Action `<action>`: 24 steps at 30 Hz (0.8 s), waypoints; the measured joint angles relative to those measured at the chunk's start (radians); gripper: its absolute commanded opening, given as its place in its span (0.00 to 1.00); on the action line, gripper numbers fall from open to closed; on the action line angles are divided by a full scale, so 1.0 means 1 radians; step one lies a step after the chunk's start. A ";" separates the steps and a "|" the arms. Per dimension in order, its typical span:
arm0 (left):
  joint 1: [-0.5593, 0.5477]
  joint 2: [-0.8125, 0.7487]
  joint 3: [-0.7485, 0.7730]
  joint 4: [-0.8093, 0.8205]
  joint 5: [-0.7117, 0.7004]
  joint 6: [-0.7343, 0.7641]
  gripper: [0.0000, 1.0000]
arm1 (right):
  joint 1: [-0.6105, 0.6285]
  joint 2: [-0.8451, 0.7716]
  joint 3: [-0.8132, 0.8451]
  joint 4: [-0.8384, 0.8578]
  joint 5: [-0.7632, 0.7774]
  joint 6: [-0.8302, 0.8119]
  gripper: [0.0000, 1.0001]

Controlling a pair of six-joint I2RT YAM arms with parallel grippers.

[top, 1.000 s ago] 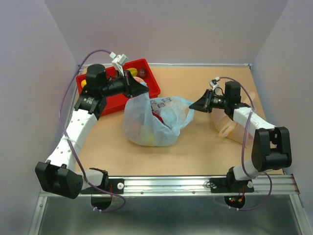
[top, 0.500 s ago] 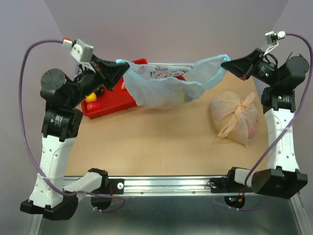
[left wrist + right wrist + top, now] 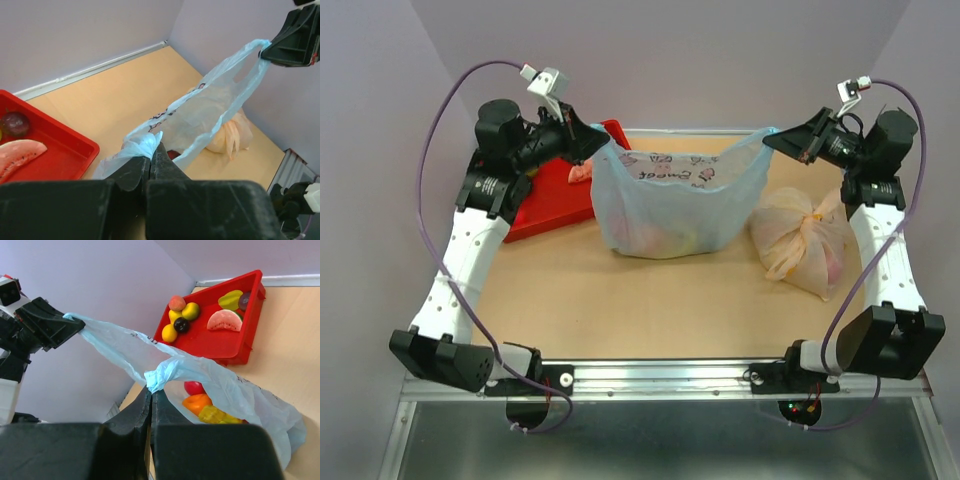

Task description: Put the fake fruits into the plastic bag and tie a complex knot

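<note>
The plastic bag (image 3: 665,200) hangs stretched over the desk (image 3: 650,300). Its film is thin, soft and slippery, and it sags under the light fake fruits (image 3: 202,405) inside, so the handles are the best hold. The left fingers (image 3: 131,172) and right fingers (image 3: 134,412) each clamp one handle. More fruits lie in the red tray (image 3: 545,205).

We count two arms: one left gripper (image 3: 603,143), one right gripper (image 3: 768,140). Two bags: one light-blue plastic bag (image 3: 670,205) at twelve o'clock, one pale orange bag (image 3: 800,245) at three. One red tray (image 3: 552,205) at ten holds eight fake fruits (image 3: 225,320); three more show inside the blue bag.
</note>
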 measured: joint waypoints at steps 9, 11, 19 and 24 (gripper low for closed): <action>0.095 -0.154 -0.118 -0.010 0.029 -0.003 0.00 | 0.001 -0.103 -0.052 -0.006 -0.031 -0.028 0.00; 0.117 -0.156 -0.085 0.003 0.060 -0.025 0.00 | 0.000 -0.105 -0.040 -0.006 -0.032 -0.027 0.00; 0.119 -0.187 -0.095 0.039 0.145 -0.068 0.00 | 0.000 -0.122 -0.037 -0.003 -0.028 -0.008 0.00; 0.120 -0.163 -0.147 -0.002 0.137 -0.073 0.00 | 0.000 -0.169 -0.123 0.002 -0.029 -0.005 0.00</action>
